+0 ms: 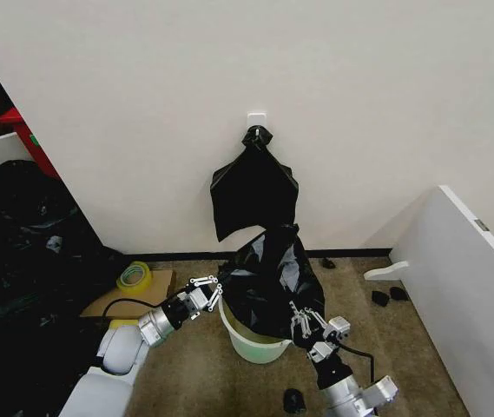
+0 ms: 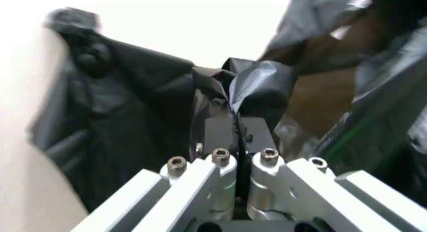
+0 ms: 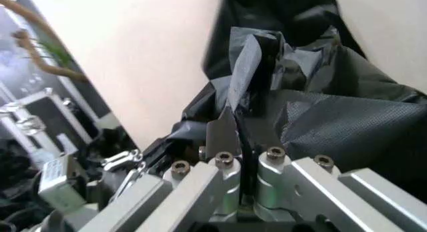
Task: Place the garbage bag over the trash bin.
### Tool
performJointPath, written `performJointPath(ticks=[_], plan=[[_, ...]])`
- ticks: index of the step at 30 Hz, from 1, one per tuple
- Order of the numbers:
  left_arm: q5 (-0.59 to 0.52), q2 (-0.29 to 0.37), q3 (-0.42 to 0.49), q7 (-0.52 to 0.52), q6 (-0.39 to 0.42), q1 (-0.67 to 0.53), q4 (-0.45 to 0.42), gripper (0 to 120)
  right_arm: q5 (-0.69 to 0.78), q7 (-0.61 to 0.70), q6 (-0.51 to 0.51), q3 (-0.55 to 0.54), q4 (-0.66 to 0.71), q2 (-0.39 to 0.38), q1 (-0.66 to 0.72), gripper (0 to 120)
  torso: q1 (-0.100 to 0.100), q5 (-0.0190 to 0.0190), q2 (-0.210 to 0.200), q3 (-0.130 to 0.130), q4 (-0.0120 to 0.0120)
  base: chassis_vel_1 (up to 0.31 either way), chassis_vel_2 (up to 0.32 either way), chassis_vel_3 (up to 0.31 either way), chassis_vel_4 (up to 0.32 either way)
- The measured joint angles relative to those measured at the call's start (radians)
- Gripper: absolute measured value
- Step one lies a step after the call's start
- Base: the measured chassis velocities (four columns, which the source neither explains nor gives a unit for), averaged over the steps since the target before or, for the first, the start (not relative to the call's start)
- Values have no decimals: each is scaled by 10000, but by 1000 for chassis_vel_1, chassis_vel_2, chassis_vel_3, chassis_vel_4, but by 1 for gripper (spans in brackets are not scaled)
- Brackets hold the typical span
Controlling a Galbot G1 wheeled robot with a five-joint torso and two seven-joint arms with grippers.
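Observation:
The black garbage bag (image 1: 273, 274) is bunched up over the off-white trash bin (image 1: 253, 345), which stands on the floor by the wall. Its bulk rises above the rim and hides most of the opening. My left gripper (image 1: 215, 291) is at the bin's left side, shut on a fold of the garbage bag (image 2: 257, 87). At the bin's front right, my right gripper (image 1: 301, 320) is shut on another edge of the garbage bag (image 3: 247, 62). In both wrist views the plastic is pinched between closed fingers (image 2: 223, 132) (image 3: 223, 134).
A second black bag (image 1: 253, 187) hangs from a white wall hook above the bin. A yellow tape roll (image 1: 134, 275) lies on cardboard (image 1: 121, 300) to the left, beside a dark pile (image 1: 21, 261). A white panel (image 1: 472, 287) stands at right. Small black items (image 1: 381, 298) (image 1: 293, 400) dot the floor.

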Motion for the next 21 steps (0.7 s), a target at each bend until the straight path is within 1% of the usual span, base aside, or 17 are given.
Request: performJointPath(ticks=[3, 4, 5, 7, 8, 9, 10, 12, 13, 18, 20, 21], plan=[[-1102, 122, 61, -154, 42, -14, -110, 0, 4, -459, 162, 62, 216, -8, 17, 0, 0, 0, 0, 0, 1, 0, 0, 0, 0], [-1102, 122, 61, -154, 42, -14, -110, 0, 4, -459, 162, 62, 216, -8, 17, 0, 0, 0, 0, 0, 1, 0, 0, 0, 0], [-1793, 177, 75, -132, 124, -28, -206, 0, 18, -730, 254, 117, 358, -26, 6, 0, 0, 0, 0, 0, 1, 0, 0, 0, 0], [-2500, 212, 76, 21, 246, -51, -331, 0, 26, -1086, 366, 197, 488, -49, -24, 0, 0, 0, 0, 0, 0, 0, 0, 0, 0], [-2666, 218, 74, 83, 280, -59, -360, 0, 27, -1159, 390, 214, 514, -54, -31, 0, 0, 0, 0, 0, 0, 0, 0, 0, 0], [-3119, 225, 64, 266, 372, -91, -437, 0, 49, -1408, 468, 274, 603, -64, -50, 0, 0, -1, 0, 0, 0, 0, 0, 0, 0], [-3119, 225, 64, 266, 372, -91, -437, 0, 49, -1408, 468, 274, 603, -64, -50, 0, 0, -1, 0, 0, 0, 0, 0, 0, 0], [-3866, 227, 87, 405, 630, -139, -619, 0, 171, -1721, 522, 376, 712, -67, -32, 0, 0, 0, 0, 0, 0, 0, 0, 0, 0], [-3866, 227, 87, 405, 630, -139, -619, 0, 171, -1721, 522, 376, 712, -67, -32, 0, 0, 0, 0, 0, 0, 0, 0, 0, 0], [-5034, 201, 210, 349, 1250, -178, -1115, 0, 276, -1751, 464, 580, 936, -172, 102, 0, 0, 1, 0, 0, 0, 0, 0, 0, 0], [-5109, 200, 216, 338, 1298, -178, -1154, 0, 285, -1749, 452, 592, 966, -184, 106, 0, 0, 1, 0, 0, 0, 0, 0, 0, 0], [-5339, 197, 230, 326, 1449, -177, -1265, 0, 328, -1739, 413, 624, 1075, -216, 107, 0, 0, 0, 0, 0, 0, 0, 0, 0, 0]])
